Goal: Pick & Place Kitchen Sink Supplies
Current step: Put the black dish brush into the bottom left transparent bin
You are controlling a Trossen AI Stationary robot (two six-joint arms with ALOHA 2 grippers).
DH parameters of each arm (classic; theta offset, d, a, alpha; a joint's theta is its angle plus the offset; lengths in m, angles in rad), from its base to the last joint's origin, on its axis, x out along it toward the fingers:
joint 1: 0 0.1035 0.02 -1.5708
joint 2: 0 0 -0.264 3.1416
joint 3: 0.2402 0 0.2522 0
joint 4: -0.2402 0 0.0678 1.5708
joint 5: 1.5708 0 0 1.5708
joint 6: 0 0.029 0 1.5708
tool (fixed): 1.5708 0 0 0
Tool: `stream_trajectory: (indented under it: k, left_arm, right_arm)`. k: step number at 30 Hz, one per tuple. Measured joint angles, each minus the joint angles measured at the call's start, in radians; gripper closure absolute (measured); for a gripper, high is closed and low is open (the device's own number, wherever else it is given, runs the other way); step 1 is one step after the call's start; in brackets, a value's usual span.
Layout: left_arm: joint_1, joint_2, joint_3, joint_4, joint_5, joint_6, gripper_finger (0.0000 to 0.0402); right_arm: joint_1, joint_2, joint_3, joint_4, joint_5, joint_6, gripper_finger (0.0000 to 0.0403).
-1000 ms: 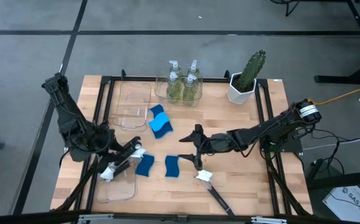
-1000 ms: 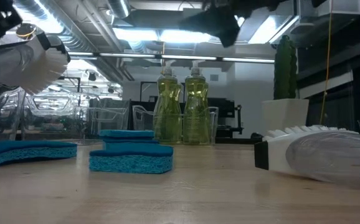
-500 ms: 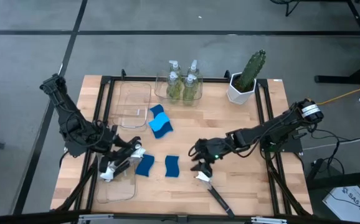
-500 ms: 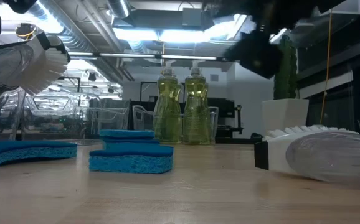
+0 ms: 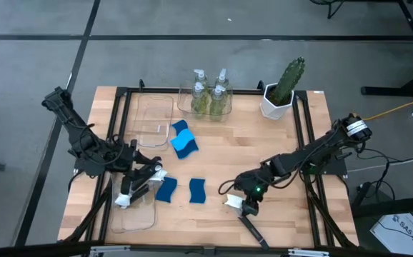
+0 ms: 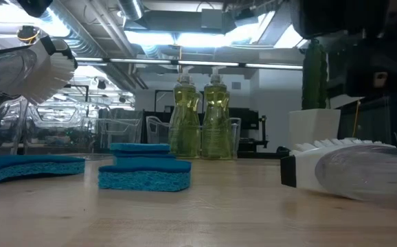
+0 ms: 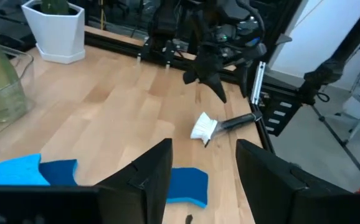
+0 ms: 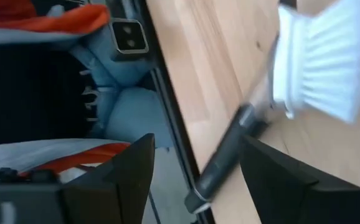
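The setting is a robotics laboratory or industrial test space, not a home kitchen. The work surface is a wooden table (image 5: 264, 143) bounded by a black metal frame (image 5: 303, 121), standing on a grey concrete floor (image 5: 192, 50) marked with dark seams. The low view shows an open ceiling with exposed silver ducts (image 6: 82, 34) and long strip lights (image 6: 178, 38), and dark equipment racks (image 6: 250, 130) beyond the table. A yellow cable (image 5: 392, 111) runs across the floor beside the table. The household items, including a potted cactus (image 5: 281, 89), are staged props on the bench.
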Motion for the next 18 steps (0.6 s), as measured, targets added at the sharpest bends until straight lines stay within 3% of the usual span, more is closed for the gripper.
stream_trajectory:
  k: [5,9,18]
  left_arm:
    - [0.025,0.030,0.000,0.045,0.002,0.045,0.0231]
    - [0.041,0.043,0.000,0.096,0.002,0.111,0.0231]
    - [0.078,0.043,0.000,0.149,0.023,0.196,0.0231]
  right_arm:
    - [0.038,0.000,0.000,-0.071,0.061,-0.010,0.0173]
    - [0.044,0.000,0.000,-0.081,0.110,-0.108,0.0173]
    - [0.041,0.000,0.000,0.086,0.129,-0.265,0.0173]
